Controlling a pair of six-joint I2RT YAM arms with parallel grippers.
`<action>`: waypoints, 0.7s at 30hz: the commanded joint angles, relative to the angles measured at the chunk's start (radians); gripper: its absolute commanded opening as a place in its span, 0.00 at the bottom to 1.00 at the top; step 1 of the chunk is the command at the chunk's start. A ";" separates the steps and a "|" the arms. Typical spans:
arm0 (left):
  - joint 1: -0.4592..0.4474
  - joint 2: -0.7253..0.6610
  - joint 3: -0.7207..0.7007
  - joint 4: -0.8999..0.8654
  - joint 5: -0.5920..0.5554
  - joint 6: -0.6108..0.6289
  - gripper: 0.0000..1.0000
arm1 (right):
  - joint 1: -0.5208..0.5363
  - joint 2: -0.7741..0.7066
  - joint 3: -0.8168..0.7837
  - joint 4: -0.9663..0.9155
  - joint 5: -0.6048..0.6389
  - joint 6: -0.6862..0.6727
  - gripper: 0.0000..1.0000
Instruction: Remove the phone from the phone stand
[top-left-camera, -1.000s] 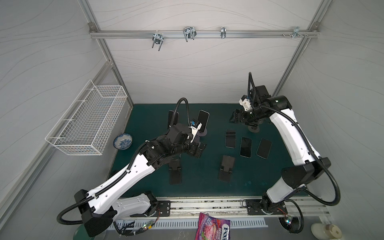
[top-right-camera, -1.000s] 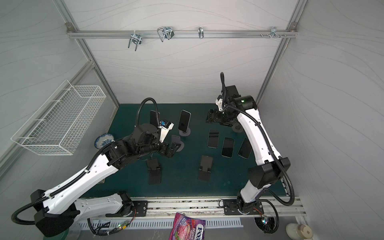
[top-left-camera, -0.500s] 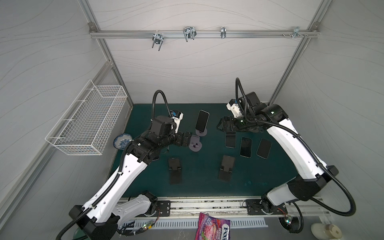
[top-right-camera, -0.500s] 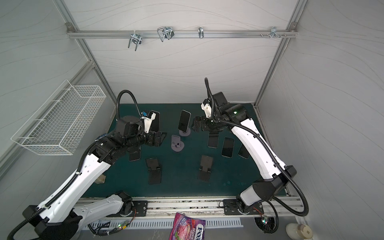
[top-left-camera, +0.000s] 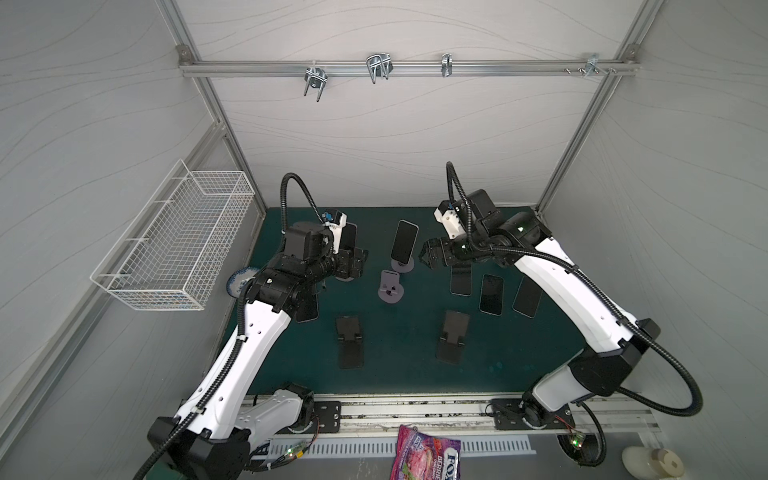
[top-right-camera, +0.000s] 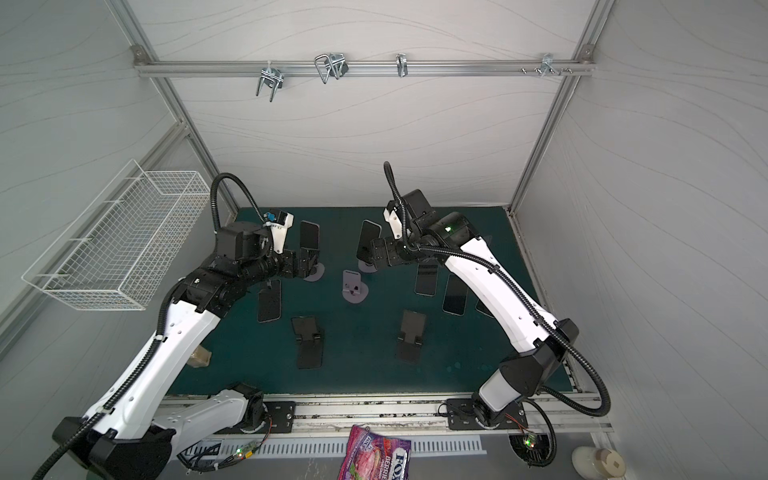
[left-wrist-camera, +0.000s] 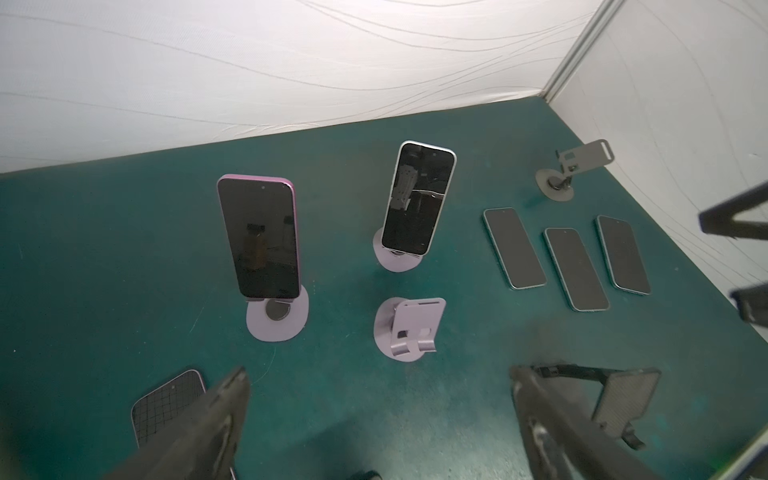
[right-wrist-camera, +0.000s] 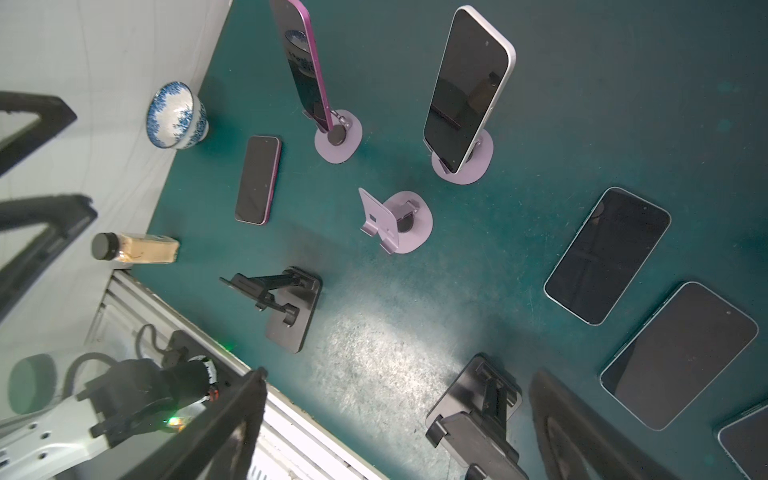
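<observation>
Left pincer (top-left-camera: 357, 264) spread wide and empty, hanging just in front of the pink phone. Right pincer (top-left-camera: 430, 254) also spread wide and empty, near the white phone on its right side, with a gap showing between them. Both wrist views agree: fingers apart, nothing held.

Green mat (top-left-camera: 399, 374) carries nearly everything. Wire basket (top-left-camera: 174, 241) hangs on the wall to my left. Snack bag (top-left-camera: 426, 455) lies off the mat, beyond the rail.

Phones, six counted:
- Pink phone (left-wrist-camera: 257, 237) is upright on a lilac stand (left-wrist-camera: 276, 318).
- White phone (left-wrist-camera: 417, 199) leans back on a second lilac stand (left-wrist-camera: 399, 259).
- Row of three phones (left-wrist-camera: 575, 268) lies flat on the mat's right side.
- Lone flat phone (right-wrist-camera: 257, 178) lies on my left side.

Stands with nothing on them:
- Bare lilac stand (left-wrist-camera: 409, 328), just in front of the white phone.
- Two black stands (top-left-camera: 349, 340), nearer the rail.
- Grey stand (left-wrist-camera: 573, 166), in the far right corner.

Smaller things: a blue-and-white bowl (right-wrist-camera: 176, 114) and a small jar (right-wrist-camera: 133, 247) on its side, both at the mat's left edge.

Progress, my reckoning: four phones are flat and four stands are bare, so four look done. Two phones are left to lift, and neither is gripped yet.

Writing: the bag shows "FOX" and "BERRIE"; the rest is too small or cut off. All screens are dark, and I can read no maker's mark on any phone or stand.
</observation>
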 joint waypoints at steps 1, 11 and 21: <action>0.037 0.027 -0.028 0.086 0.028 0.003 0.99 | 0.023 -0.054 -0.029 0.051 0.039 -0.036 0.99; 0.132 0.103 -0.080 0.215 0.104 -0.002 0.99 | 0.054 -0.147 -0.176 0.265 -0.065 -0.062 0.99; 0.201 0.207 -0.079 0.307 0.141 0.010 0.95 | 0.070 -0.104 -0.180 0.309 -0.130 -0.055 0.93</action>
